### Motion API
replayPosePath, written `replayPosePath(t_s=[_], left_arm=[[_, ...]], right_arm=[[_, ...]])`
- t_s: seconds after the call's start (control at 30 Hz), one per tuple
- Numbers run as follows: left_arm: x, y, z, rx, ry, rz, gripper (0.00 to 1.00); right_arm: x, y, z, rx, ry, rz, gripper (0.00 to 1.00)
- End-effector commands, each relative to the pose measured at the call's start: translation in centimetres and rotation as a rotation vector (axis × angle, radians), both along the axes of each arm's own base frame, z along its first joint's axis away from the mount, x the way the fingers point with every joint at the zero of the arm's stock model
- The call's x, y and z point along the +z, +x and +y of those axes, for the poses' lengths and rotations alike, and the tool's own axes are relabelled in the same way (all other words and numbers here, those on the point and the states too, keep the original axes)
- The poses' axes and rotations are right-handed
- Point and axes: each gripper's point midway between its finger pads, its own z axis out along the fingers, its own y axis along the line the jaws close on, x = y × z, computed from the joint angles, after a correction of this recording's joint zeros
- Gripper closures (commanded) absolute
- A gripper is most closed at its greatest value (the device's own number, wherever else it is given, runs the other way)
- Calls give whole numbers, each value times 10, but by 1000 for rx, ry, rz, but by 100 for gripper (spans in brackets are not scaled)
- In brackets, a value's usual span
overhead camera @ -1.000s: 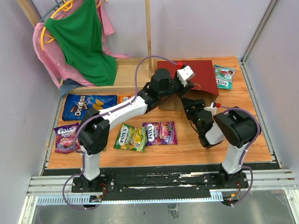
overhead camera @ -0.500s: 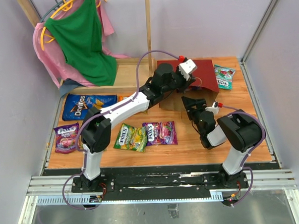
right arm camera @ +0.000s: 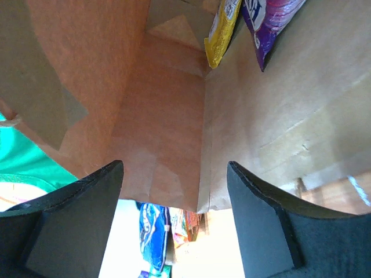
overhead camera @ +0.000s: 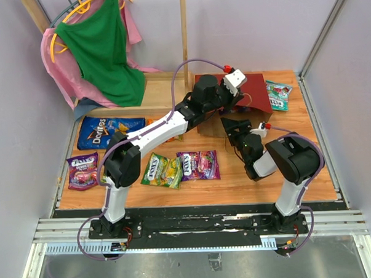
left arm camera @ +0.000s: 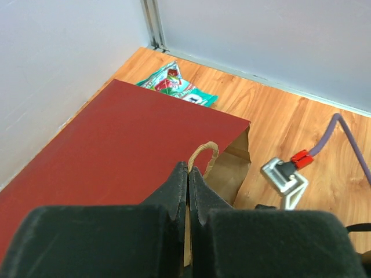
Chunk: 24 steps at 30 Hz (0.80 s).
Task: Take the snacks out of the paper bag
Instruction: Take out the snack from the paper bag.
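The dark red paper bag [overhead camera: 257, 89] lies on its side at the back of the table, mouth toward the arms. My left gripper [overhead camera: 233, 100] is shut on its cord handle [left arm camera: 203, 153] and holds the top edge up; the left wrist view shows the red side [left arm camera: 116, 145]. My right gripper [overhead camera: 230, 126] is open and empty at the mouth [right arm camera: 174, 174]. Deep inside the brown interior [right arm camera: 174, 104] lie a yellow packet [right arm camera: 223, 29] and a purple packet [right arm camera: 272, 17]. A Doritos bag [overhead camera: 108, 131], purple packs [overhead camera: 82, 170] [overhead camera: 198, 164] and a yellow-green pack [overhead camera: 162, 169] lie outside.
A teal packet [overhead camera: 277, 95] lies right of the bag, also in the left wrist view [left arm camera: 177, 86]. An orange packet [overhead camera: 155, 122] peeks from under the left arm. Green and pink clothes [overhead camera: 101, 50] hang at the back left. A wooden post [overhead camera: 184, 34] stands left of the bag.
My left gripper has moved a little back with the handle, raising the bag's top edge. My right gripper has stayed at the bag's mouth.
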Motion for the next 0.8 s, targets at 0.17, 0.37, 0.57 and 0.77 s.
replayPosePath(t_s=[0.17,0.37,0.57,0.77], left_arm=[[10,1,0,11,11,-14,100],[18,-4,0,-10,10,-16,99],[24,-8,-2,-32,1,0,99],[27,-7,-5,-40,0,8,99]], right_arm=[[-11,27,20,-10,21,40,27],[-28,37,10,-52,-4,95,27],[-43,51,-3,-89,8,145,27],[-53,61,-14,-115,-28,222,26]])
